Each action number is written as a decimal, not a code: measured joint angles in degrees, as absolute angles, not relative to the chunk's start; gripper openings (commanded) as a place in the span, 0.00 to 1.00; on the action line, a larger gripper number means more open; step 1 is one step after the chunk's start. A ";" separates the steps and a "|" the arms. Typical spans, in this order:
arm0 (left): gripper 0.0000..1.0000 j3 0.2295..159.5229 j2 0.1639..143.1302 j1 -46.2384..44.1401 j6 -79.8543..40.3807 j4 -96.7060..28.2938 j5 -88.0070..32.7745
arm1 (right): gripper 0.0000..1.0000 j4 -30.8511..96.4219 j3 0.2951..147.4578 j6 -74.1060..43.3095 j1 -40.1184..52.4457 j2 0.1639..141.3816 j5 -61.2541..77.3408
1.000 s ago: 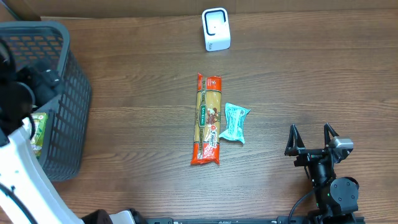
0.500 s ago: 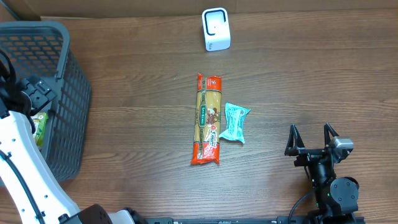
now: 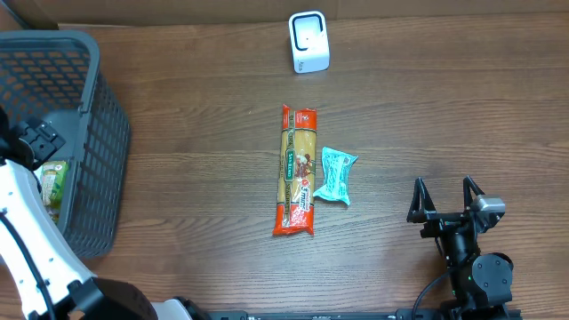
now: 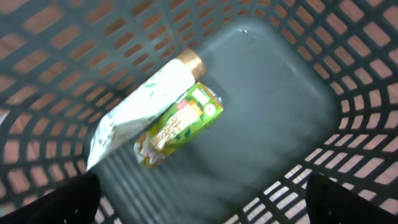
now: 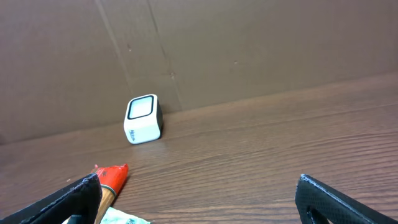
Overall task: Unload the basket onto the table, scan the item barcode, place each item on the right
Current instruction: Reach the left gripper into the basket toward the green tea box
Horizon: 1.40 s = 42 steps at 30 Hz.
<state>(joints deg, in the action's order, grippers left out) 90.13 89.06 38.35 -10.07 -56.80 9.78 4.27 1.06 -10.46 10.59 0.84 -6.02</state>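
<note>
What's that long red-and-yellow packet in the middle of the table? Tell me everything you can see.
It looks like a spaghetti packet: long, narrow, glossy plastic, yellow in the middle with a green label strip, red at both ends. It lies flat on the wooden table, one end pointing toward the white scanner. A small teal packet sits close by its right side; whether they touch is unclear. Nothing grips it.
</note>
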 measured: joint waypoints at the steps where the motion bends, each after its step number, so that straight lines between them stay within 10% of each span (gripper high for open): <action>1: 0.97 90.06 89.65 38.35 -8.88 -56.38 9.65 | 1.00 4.27 1.06 -10.44 10.59 0.84 -6.00; 33: 0.82 89.54 116.53 43.97 6.42 -52.64 11.68 | 1.00 4.25 1.06 -10.44 10.59 0.84 -6.00; 42: 0.29 89.54 118.96 43.99 6.81 -52.42 8.25 | 1.00 4.25 1.06 -10.44 10.59 0.84 -6.02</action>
<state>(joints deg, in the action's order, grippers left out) 89.54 118.96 43.99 6.81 -52.42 8.25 4.25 1.06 -10.44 10.59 0.84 -6.02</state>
